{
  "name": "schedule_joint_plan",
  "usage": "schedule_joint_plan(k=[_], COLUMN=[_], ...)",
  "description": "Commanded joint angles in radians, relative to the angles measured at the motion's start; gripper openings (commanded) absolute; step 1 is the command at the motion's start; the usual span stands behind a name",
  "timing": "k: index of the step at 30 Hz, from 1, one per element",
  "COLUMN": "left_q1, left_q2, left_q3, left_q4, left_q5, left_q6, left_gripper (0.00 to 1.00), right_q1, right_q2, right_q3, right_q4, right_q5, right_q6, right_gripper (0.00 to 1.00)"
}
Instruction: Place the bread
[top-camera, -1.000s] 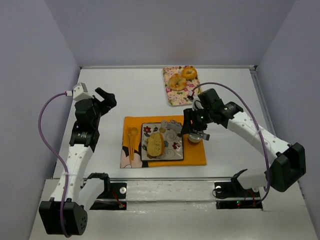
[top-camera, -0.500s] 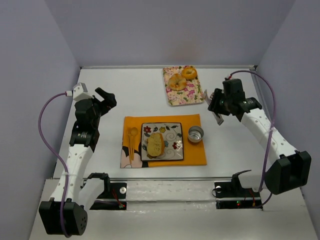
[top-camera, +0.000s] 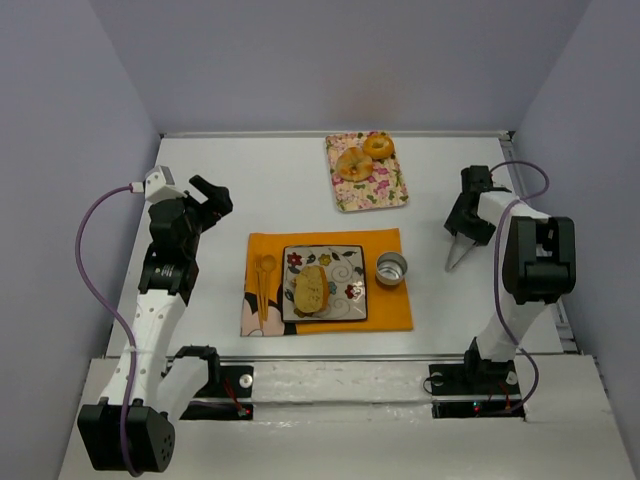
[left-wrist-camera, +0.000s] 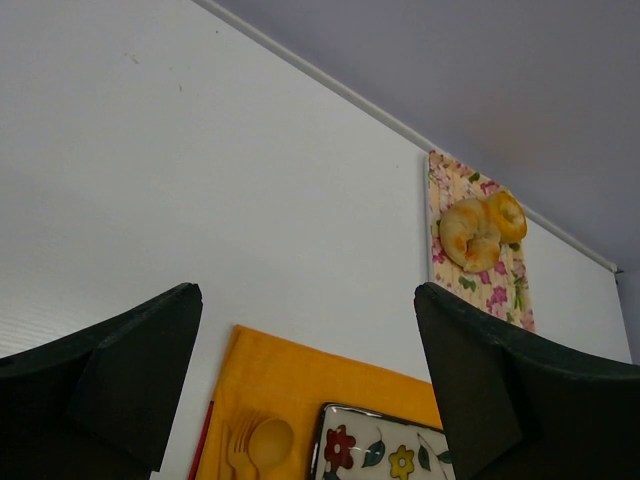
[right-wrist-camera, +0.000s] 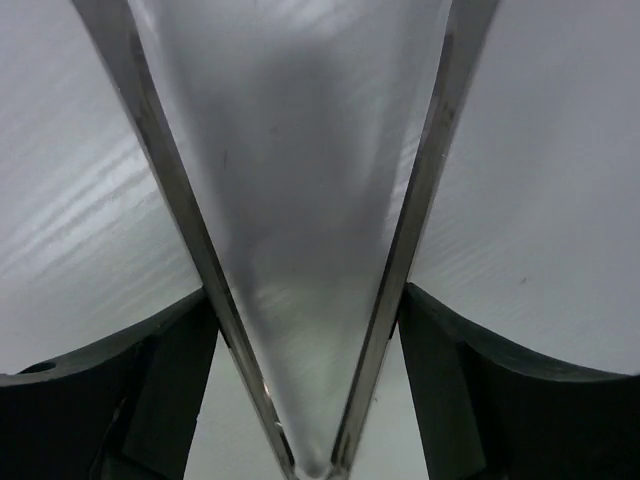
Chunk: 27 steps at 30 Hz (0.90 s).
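We see the bread (top-camera: 311, 288) lying flat on the left half of a square flowered plate (top-camera: 345, 300). It is a tan slice with a darker crust. The plate sits in the middle of an orange mat (top-camera: 385, 310), near the middle of the near edge of the desk (top-camera: 250, 180). A yellow spoon (top-camera: 266, 266) lies on the mat's left strip, beside the plate. A small metal cup (top-camera: 391, 268) stands on the mat's right part, just off the plate's right edge.

The right gripper (top-camera: 462, 228) hangs over the bare desk near its right edge, well apart from the mat. Its jaws stand most of the way apart and clamp a pair of metal tongs (top-camera: 456, 255). In the wrist view the black fingers (right-wrist-camera: 165, 390) press on the outer sides of the two tong arms. The arms splay out in a V with only bare desk between them. From above, the tongs slant down toward the desk, with their tip pointing at the near edge.

The left gripper (top-camera: 208, 197) is raised near the left edge of the desk. Its jaws are spread wide and hold nothing.

At the far edge, right of centre, a flowered tray (top-camera: 375, 190) carries two golden ring pastries (top-camera: 353, 163) that touch each other.
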Motion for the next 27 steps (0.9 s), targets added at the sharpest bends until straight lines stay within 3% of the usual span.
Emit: schedule_joint_plan(k=[1,4,12,19,27], left_q1=[0.004,0.004,0.004,0.002,-0.001], left_q2=[-0.019,-0.019,-0.022,-0.025,-0.037], left_q3=[-0.004,-0.001,-0.002,-0.001,-0.008], left_q4=[0.04,0.038,0.038,0.04,0.041], left_q5=[-0.011,-0.008,-0.005,-0.005,-0.005], left_q6=[0.007,0.006,0.004,0.012,0.007], left_gripper=[0.99,0.99,0.99,0.99,0.99], right_q1=[0.004,0.004,0.004,0.004,0.004], right_q2=[-0.017,-0.017,-0.212,-0.607,-0.925], right_q3=[0.069,0.09,0.118,0.032,-0.198], right_q4=[0.052,0.044,-0.009,-0.029,-0.029], right_q5=[0.058,0.047,0.042,-0.088,-0.165], right_q6=[-0.031,-0.041,-0.052,-0.071,0.067], right_gripper=[0.91,1.0,1.0,1.0,1.0])
